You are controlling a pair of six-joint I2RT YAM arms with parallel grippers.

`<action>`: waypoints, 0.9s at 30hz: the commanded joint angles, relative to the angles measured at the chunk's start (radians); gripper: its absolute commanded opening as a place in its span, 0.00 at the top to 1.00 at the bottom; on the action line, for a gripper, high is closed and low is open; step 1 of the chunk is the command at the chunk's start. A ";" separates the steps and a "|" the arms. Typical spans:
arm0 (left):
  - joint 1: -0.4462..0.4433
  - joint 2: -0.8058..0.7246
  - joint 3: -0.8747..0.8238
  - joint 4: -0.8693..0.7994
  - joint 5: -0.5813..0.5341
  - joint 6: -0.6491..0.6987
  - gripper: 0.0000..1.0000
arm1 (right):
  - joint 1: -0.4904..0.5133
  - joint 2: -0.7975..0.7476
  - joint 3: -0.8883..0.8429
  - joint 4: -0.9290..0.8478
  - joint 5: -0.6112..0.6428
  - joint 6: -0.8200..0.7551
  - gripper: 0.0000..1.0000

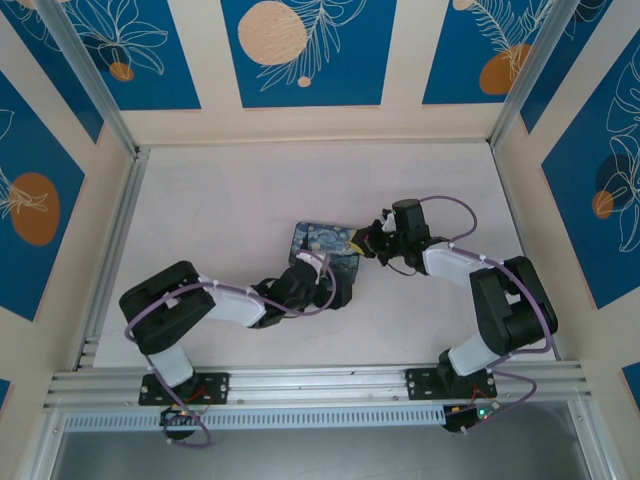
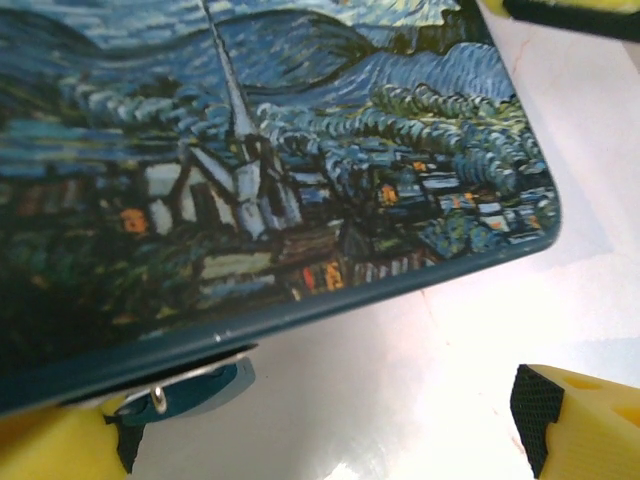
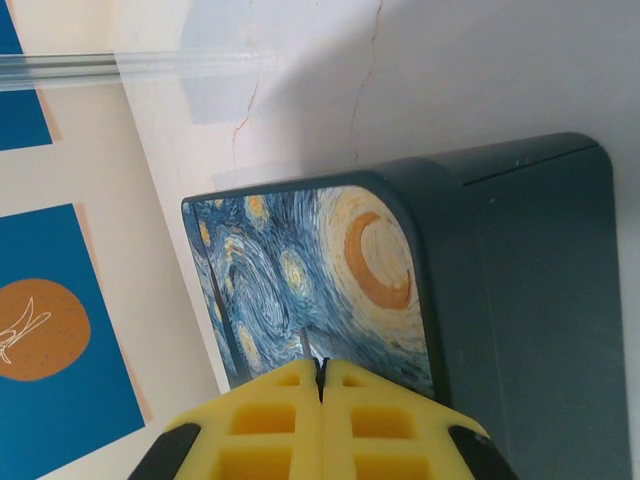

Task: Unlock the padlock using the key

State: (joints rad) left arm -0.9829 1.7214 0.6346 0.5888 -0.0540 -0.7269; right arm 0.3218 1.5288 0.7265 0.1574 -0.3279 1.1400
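Note:
The padlock [image 2: 195, 392] has a bluish body and a small metal loop. It hangs at the near edge of the starry-night painted box [image 2: 300, 150], partly tucked under the rim. My left gripper [image 2: 320, 445] is open, its yellow fingers [image 2: 585, 420] wide apart on either side of that edge, the left one right by the padlock. From above, the left gripper [image 1: 328, 283] is at the box's [image 1: 325, 248] near side. My right gripper [image 3: 322, 375] is shut on the key [image 3: 304, 342], a thin metal sliver poking from its tips over the painted lid [image 3: 330, 270]. The right gripper [image 1: 368, 240] is at the box's right end.
The box lies mid-table on the white surface [image 1: 230, 200]. Blue-and-cream panel walls [image 1: 300, 50] and aluminium rails [image 1: 110, 250] enclose the table. A yellow fingertip of the right gripper [image 2: 570, 12] shows at the top right corner in the left wrist view.

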 commanded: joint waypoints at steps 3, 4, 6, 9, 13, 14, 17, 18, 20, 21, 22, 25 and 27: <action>-0.011 0.050 0.023 0.067 0.031 -0.020 0.07 | -0.011 -0.017 -0.006 -0.008 -0.026 -0.029 1.00; -0.011 0.052 0.025 0.078 0.037 -0.020 0.07 | -0.012 -0.020 -0.009 -0.008 -0.026 -0.029 1.00; -0.013 0.051 0.024 0.108 0.049 -0.024 0.09 | -0.014 -0.025 -0.014 -0.012 -0.027 -0.030 1.00; -0.013 0.042 0.004 0.188 0.056 -0.052 0.11 | -0.018 -0.031 -0.022 -0.012 -0.026 -0.033 1.00; -0.012 0.039 -0.015 0.263 0.051 -0.100 0.13 | -0.022 -0.036 -0.027 -0.014 -0.028 -0.036 1.00; -0.013 0.044 -0.018 0.279 0.052 -0.111 0.14 | -0.024 -0.038 -0.028 -0.015 -0.029 -0.037 1.00; -0.013 0.063 -0.022 0.304 0.046 -0.139 0.15 | -0.026 -0.038 -0.028 -0.018 -0.029 -0.038 1.00; -0.013 0.071 -0.024 0.316 0.041 -0.148 0.16 | -0.026 -0.038 -0.028 -0.017 -0.028 -0.038 1.00; -0.012 0.096 -0.031 0.345 0.028 -0.178 0.16 | -0.027 -0.038 -0.028 -0.018 -0.029 -0.040 1.00; -0.013 0.107 -0.029 0.352 0.028 -0.188 0.17 | -0.026 -0.039 -0.028 -0.019 -0.030 -0.040 1.00; -0.013 0.121 -0.027 0.359 0.029 -0.198 0.17 | -0.029 -0.038 -0.030 -0.020 -0.031 -0.040 1.00; -0.014 0.152 -0.018 0.349 0.028 -0.210 0.17 | -0.031 -0.044 -0.032 -0.022 -0.031 -0.041 1.00; -0.014 0.163 -0.004 0.325 0.033 -0.206 0.16 | -0.034 -0.047 -0.031 -0.025 -0.031 -0.043 1.00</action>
State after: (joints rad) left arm -0.9844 1.8481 0.6182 0.9157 -0.0277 -0.9081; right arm 0.2974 1.5146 0.7086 0.1528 -0.3408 1.1248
